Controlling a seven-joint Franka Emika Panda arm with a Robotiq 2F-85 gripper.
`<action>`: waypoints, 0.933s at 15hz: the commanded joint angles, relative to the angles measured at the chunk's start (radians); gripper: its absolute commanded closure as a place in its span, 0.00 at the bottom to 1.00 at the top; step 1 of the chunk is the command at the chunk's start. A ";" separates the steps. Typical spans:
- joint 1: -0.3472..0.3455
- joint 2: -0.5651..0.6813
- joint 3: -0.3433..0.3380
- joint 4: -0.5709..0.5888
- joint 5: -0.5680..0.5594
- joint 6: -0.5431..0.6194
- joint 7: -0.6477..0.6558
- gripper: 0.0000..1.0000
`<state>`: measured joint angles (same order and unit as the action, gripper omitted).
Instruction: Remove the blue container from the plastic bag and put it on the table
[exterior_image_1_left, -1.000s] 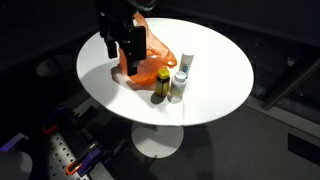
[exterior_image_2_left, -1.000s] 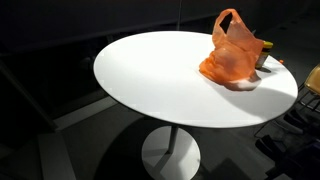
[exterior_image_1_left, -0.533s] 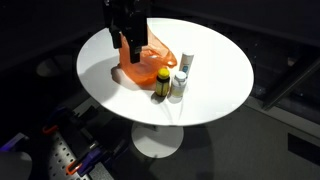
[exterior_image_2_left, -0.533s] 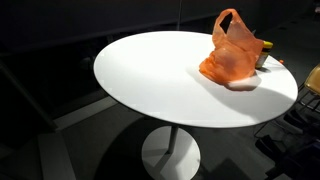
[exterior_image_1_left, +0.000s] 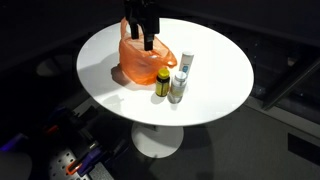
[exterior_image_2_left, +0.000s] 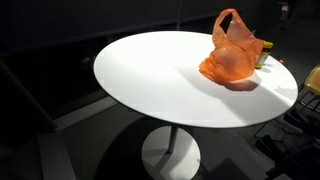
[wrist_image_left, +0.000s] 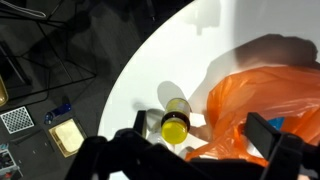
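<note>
Orange plastic bag on white table by 3 bottles, fingers above it, spread wide (gripping nothing).

One round white surface. One orange plastic bag on it, seen as a single bag in both exterior views and the wrist view. Three small bottles beside the bag: one dark bottle with a yellow cap, one pale bottle with a white cap, one taller white bottle. The wrist view shows only the yellow-capped one clearly. One gripper with two jaws.
</note>
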<state>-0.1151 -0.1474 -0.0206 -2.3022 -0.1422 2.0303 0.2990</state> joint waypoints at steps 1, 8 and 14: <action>0.013 0.115 -0.002 0.095 -0.014 0.028 0.078 0.00; 0.058 0.257 -0.010 0.163 -0.062 0.098 0.135 0.00; 0.104 0.309 -0.018 0.174 -0.122 0.142 0.186 0.00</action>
<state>-0.0354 0.1402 -0.0235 -2.1523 -0.2370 2.1600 0.4445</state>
